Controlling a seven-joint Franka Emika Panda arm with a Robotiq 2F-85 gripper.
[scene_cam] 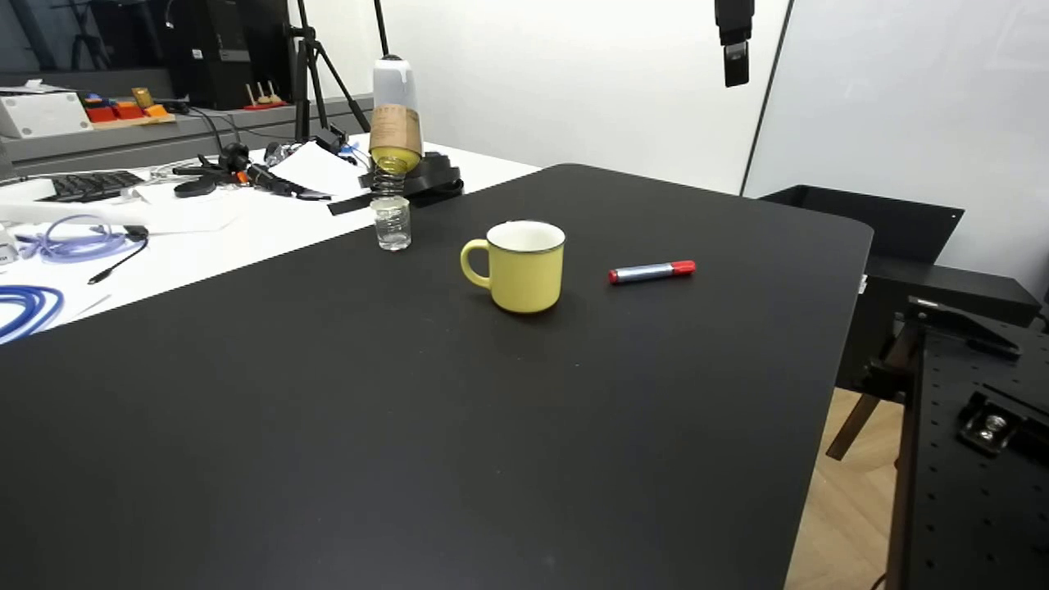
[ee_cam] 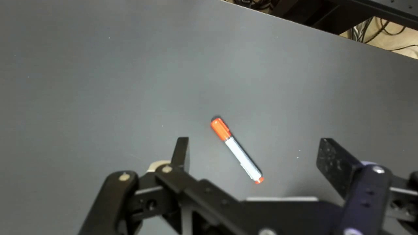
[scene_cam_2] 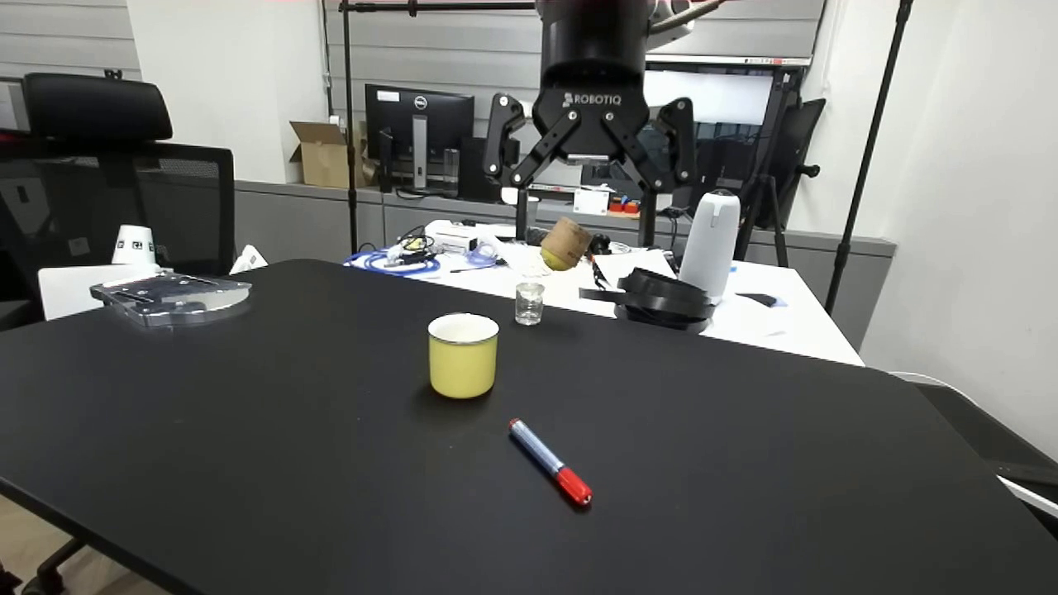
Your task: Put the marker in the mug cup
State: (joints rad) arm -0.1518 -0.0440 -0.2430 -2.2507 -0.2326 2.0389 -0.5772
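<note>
The marker, with a red cap, a silver-white barrel and a red end, lies flat on the black table in both exterior views (scene_cam: 651, 272) (scene_cam_2: 550, 461). It also shows in the wrist view (ee_cam: 240, 155), slanting between the finger lines but well below them. The pale-yellow mug cup stands upright beside the marker, apart from it, in both exterior views (scene_cam: 526, 274) (scene_cam_2: 463, 364). Its handle shows in one exterior view only. My gripper (scene_cam_2: 584, 235) is wide open and empty, high above the table; its fingers also show in the wrist view (ee_cam: 254, 140). Both fingers show in one exterior view too.
A clear glass (scene_cam: 392, 223) stands behind the mug near the table edge. A clear flat plate (scene_cam_2: 173, 297) lies at the black table's side. A white side table (scene_cam: 205, 246) holds cables, a black strap (scene_cam_2: 661, 297) and a white device (scene_cam_2: 711, 248).
</note>
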